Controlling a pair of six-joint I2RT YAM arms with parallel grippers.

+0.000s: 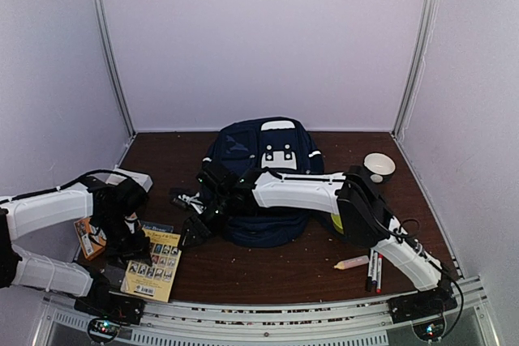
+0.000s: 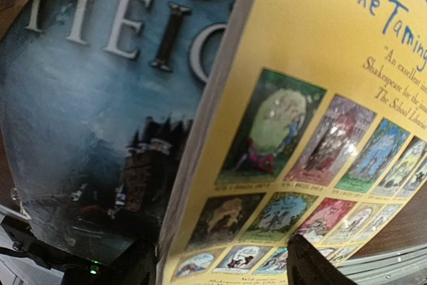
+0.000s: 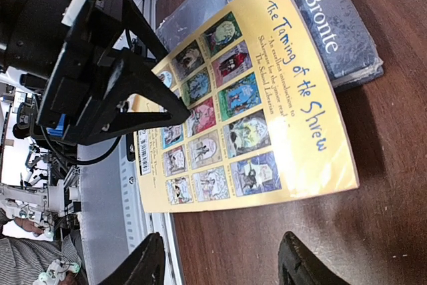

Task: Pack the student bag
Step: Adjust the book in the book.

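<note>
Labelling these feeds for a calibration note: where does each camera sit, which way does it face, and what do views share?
Top external: above and behind the bases, looking down on the table and student bag; both arms show.
Left wrist: close over the yellow book, looking down; left gripper tips at the bottom edge.
Right wrist: low over the table, facing the yellow book; right gripper tips at the bottom edge.
Shared: all three show the yellow book; the right wrist also sees the left gripper.
</note>
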